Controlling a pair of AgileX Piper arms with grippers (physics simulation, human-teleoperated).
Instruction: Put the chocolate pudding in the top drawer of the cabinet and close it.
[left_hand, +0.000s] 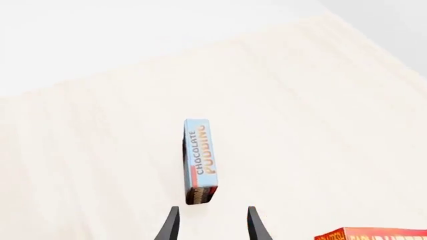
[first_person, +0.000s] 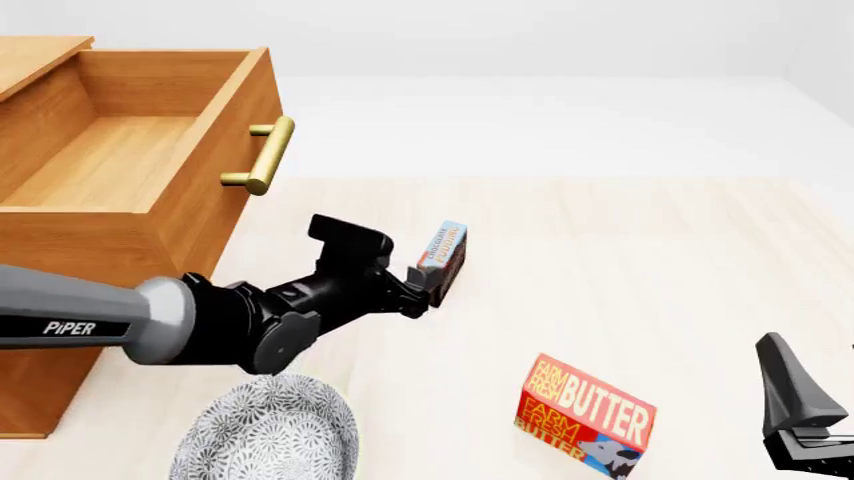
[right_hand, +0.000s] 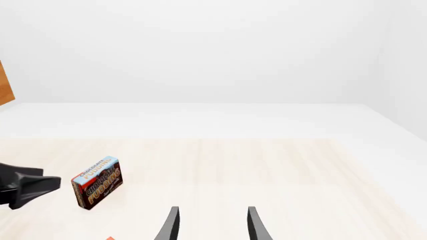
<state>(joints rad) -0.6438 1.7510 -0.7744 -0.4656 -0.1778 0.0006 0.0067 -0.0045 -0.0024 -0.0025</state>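
Left wrist view: chocolate pudding (left_hand: 200, 160) stands on edge on the bench (left_hand: 320, 130), just ahead of the left gripper (left_hand: 212, 222), jaws open, not touching.

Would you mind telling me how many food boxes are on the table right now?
2. The chocolate pudding stands on edge just ahead of the left end effector, right of the cabinet. The butter box lies nearer the camera, toward the right. Others may sit outside the views.
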